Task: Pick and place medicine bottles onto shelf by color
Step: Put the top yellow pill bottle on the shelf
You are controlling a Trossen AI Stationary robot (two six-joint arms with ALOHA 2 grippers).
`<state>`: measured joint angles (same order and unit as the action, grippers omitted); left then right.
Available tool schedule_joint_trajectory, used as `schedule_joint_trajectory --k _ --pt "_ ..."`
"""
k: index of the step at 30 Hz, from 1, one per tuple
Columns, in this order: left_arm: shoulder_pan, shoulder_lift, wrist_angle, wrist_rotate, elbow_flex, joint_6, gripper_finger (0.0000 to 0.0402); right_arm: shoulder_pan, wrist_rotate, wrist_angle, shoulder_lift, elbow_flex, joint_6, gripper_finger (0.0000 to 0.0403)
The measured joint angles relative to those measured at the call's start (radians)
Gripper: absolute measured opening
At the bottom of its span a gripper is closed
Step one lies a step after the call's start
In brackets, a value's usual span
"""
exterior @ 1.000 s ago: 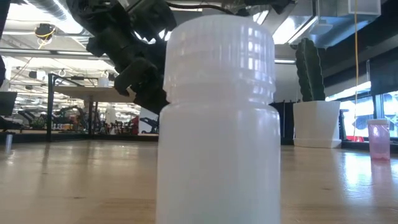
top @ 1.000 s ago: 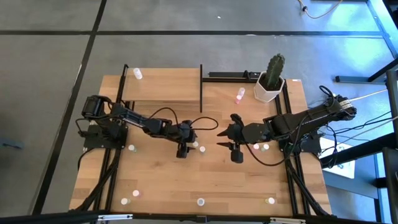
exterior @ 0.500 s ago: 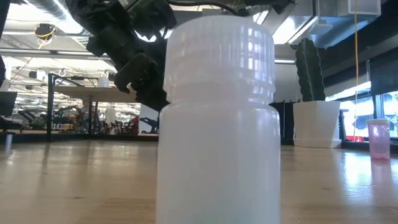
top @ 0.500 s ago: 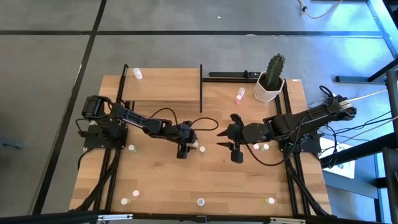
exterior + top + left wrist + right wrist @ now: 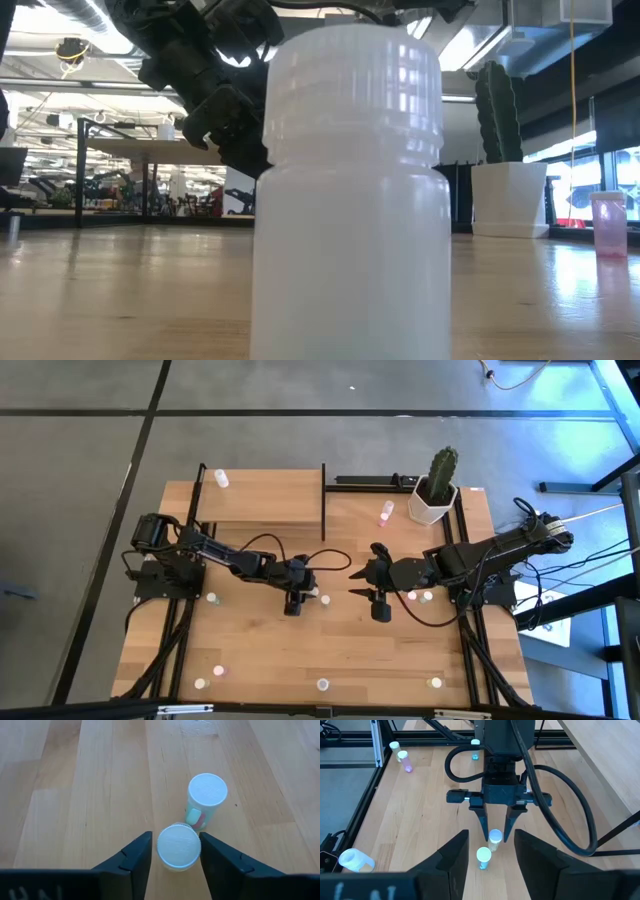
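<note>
As the left jaws (image 5: 175, 851) have drawn in over the last second, they now stand just beside the white cap of one of the medicine bottles (image 5: 179, 846) between them; whether they clamp it yet I cannot tell. A second vial (image 5: 206, 799) stands close by it. The grasp looks nearly made, the shelf (image 5: 262, 497) trip not begun. The right jaws (image 5: 492, 854) hang apart nearby. Other vials dot the wooden tabletop (image 5: 300, 650); a cactus pot (image 5: 435, 488) stands at its far edge, grey floor beyond.
</note>
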<state>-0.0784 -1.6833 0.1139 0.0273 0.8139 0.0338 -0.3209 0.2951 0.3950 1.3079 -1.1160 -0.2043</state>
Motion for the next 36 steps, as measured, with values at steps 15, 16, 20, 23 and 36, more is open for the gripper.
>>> schedule_joint_trajectory --k 15,16,20,23,36 --pt "-0.021 0.016 -0.005 0.001 0.0 -0.032 0.0109 0.0 0.0 0.0 0.0 0.0 0.0 0.0161" --pt "-0.021 0.025 -0.014 0.006 0.0 -0.032 0.0109 0.0 0.0 -0.001 0.0 0.0 0.0 0.0161" --pt "-0.021 0.075 -0.037 0.027 0.0 -0.032 0.0109 0.0 0.0 -0.001 0.0 0.0 0.0 0.0161" --pt "-0.021 0.132 -0.072 0.065 0.0 -0.032 0.0109 0.0 0.0 -0.001 0.0 0.0 0.0 0.0161" --pt "-0.02 0.481 -0.325 0.288 0.0 -0.134 0.0108 0.0 0.0 -0.002 0.0 0.0 0.001 0.0161"
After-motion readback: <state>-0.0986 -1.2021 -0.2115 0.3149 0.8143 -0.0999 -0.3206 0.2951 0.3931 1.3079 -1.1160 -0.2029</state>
